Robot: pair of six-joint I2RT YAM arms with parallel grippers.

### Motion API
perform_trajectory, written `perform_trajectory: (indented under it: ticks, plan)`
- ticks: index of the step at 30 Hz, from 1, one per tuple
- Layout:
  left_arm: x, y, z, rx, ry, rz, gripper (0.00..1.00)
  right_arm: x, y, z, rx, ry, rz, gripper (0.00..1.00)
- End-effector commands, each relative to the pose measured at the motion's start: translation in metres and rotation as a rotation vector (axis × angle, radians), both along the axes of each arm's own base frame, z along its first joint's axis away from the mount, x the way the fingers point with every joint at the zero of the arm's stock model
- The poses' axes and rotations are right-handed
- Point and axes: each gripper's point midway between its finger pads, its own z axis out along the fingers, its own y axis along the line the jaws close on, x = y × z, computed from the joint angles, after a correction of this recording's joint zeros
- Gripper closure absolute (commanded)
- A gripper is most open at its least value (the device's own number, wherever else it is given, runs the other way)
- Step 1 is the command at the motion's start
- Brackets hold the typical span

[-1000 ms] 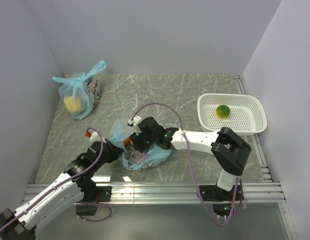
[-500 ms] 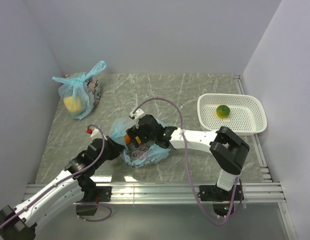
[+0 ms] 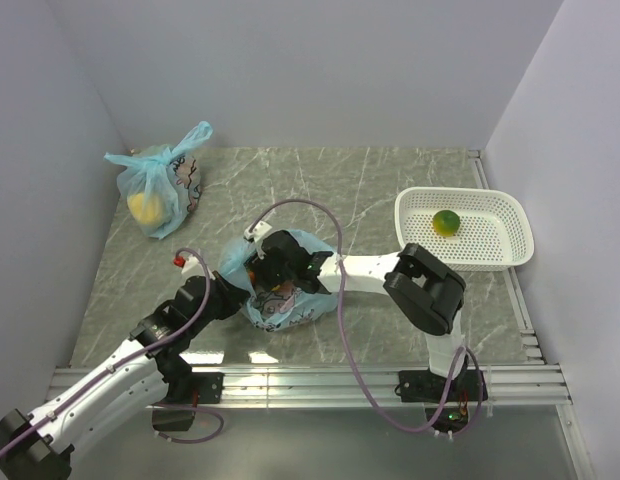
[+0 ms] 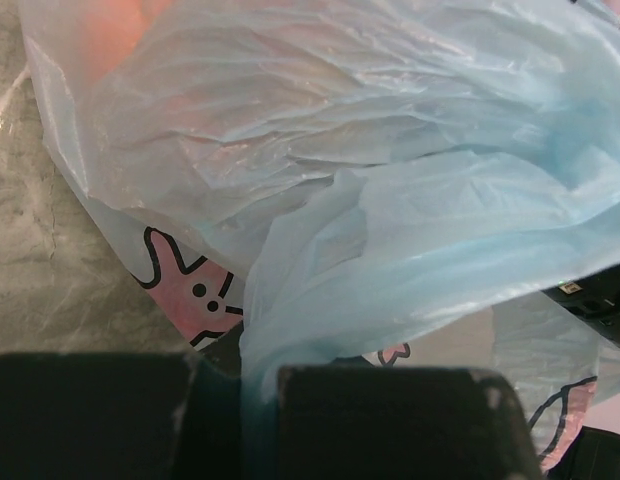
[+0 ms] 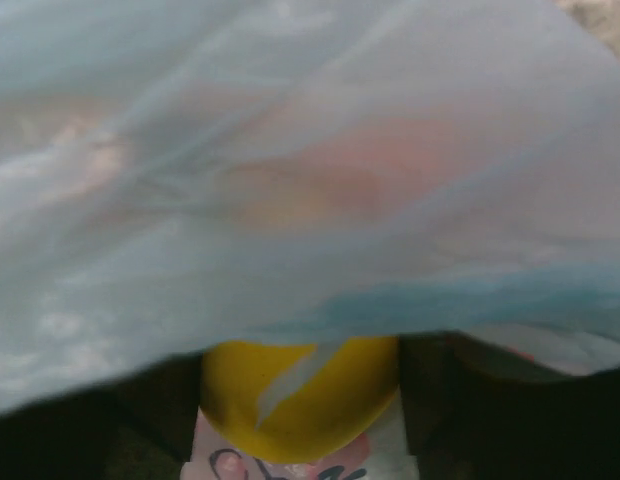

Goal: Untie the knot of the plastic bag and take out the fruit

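The light-blue plastic bag (image 3: 290, 305) with cartoon print lies at the table's near middle, and orange tints show through its film (image 4: 390, 200). My left gripper (image 3: 235, 297) is at its left edge, shut on a bunched strip of the bag's film (image 4: 258, 400). My right gripper (image 3: 262, 272) is inside the bag's mouth under the film (image 5: 290, 180). A yellow fruit (image 5: 320, 400) sits between its fingers (image 5: 160, 410) and touches both. A green-orange fruit (image 3: 446, 222) lies in the white basket (image 3: 490, 250). I see no knot on this bag.
A second blue bag (image 3: 160, 190), tied and with a yellow lump (image 3: 143, 208) inside, stands at the far left by the wall. The white basket is at the right by the wall. The right arm's cable (image 3: 320, 215) arcs over the table's middle.
My right gripper has moved left and deeper into the bag's mouth, and the bag has bunched up around it. My left gripper holds the film at about the same place.
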Motion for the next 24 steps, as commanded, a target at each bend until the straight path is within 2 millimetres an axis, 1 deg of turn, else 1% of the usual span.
perform_trajectory:
  ticks: [1, 2, 3, 4, 5, 6, 7, 8, 9, 10, 11, 12, 13, 14, 16, 17, 19, 20, 21, 22, 23, 24]
  plan:
    - [0.006, -0.003, 0.011, -0.012, -0.039, 0.001, 0.99, -0.003, -0.008, -0.006, -0.021, 0.008, -0.01, 0.57]
    - [0.006, -0.003, 0.01, -0.008, -0.036, 0.001, 0.99, -0.004, -0.01, 0.003, -0.013, -0.001, -0.009, 0.67]
    - [0.006, -0.003, 0.011, -0.011, -0.04, 0.001, 0.99, -0.007, -0.013, 0.007, -0.01, -0.004, -0.006, 0.83]
    - [0.007, -0.003, 0.011, -0.01, -0.039, 0.004, 1.0, -0.012, -0.02, 0.004, -0.022, 0.001, 0.0, 0.88]
    - [0.007, -0.002, 0.013, -0.01, -0.046, 0.005, 0.99, -0.015, -0.022, 0.019, 0.003, -0.013, 0.012, 0.91]
    - [0.008, -0.001, 0.014, -0.005, -0.052, 0.012, 0.99, -0.022, -0.024, 0.022, 0.006, 0.002, 0.04, 0.95]
    - [0.009, 0.001, 0.015, 0.0, -0.054, 0.017, 1.0, -0.029, -0.031, 0.021, -0.002, 0.01, 0.055, 0.96]
    - [0.01, 0.002, 0.019, 0.007, -0.066, 0.019, 0.99, -0.034, -0.034, 0.039, 0.03, -0.002, 0.069, 0.99]
    - [0.011, 0.004, 0.02, 0.019, -0.072, 0.031, 1.0, -0.04, -0.036, 0.043, 0.045, 0.006, 0.088, 1.0]
    - [0.013, 0.006, 0.023, 0.025, -0.078, 0.036, 1.0, -0.049, -0.042, 0.043, 0.05, 0.021, 0.104, 1.0]
    - [0.014, 0.007, 0.026, 0.041, -0.086, 0.037, 1.0, -0.052, -0.045, 0.061, 0.086, 0.004, 0.11, 1.0]
    - [0.015, 0.008, 0.027, 0.049, -0.089, 0.039, 0.99, -0.057, -0.048, 0.068, 0.102, 0.005, 0.116, 1.0]
    - [0.016, 0.01, 0.028, 0.059, -0.095, 0.047, 0.99, -0.065, -0.052, 0.071, 0.117, 0.016, 0.137, 1.0]
    - [0.017, 0.011, 0.029, 0.07, -0.097, 0.046, 1.0, -0.068, -0.055, 0.093, 0.16, -0.01, 0.144, 1.0]
    - [0.017, 0.011, 0.029, 0.078, -0.098, 0.044, 0.99, -0.076, -0.059, 0.113, 0.195, -0.022, 0.163, 1.0]
    - [0.017, 0.011, 0.03, 0.08, -0.1, 0.041, 0.99, -0.079, -0.064, 0.134, 0.23, -0.05, 0.166, 1.0]
    - [0.016, 0.009, 0.03, 0.075, -0.099, 0.031, 0.99, -0.077, -0.07, 0.16, 0.274, -0.099, 0.155, 1.0]
    - [0.015, 0.008, 0.029, 0.072, -0.098, 0.018, 0.99, -0.074, -0.077, 0.18, 0.308, -0.139, 0.136, 1.0]
    - [0.014, 0.007, 0.028, 0.073, -0.095, 0.014, 0.99, -0.066, -0.083, 0.194, 0.333, -0.164, 0.102, 1.0]
    - [0.013, 0.006, 0.027, 0.073, -0.094, 0.007, 1.0, -0.061, -0.088, 0.204, 0.35, -0.185, 0.074, 1.0]
    - [0.012, 0.005, 0.025, 0.07, -0.087, 0.0, 1.0, -0.05, -0.098, 0.22, 0.374, -0.233, 0.014, 1.0]
    - [0.011, 0.005, 0.024, 0.069, -0.083, -0.004, 0.99, -0.038, -0.109, 0.227, 0.381, -0.262, -0.057, 1.0]
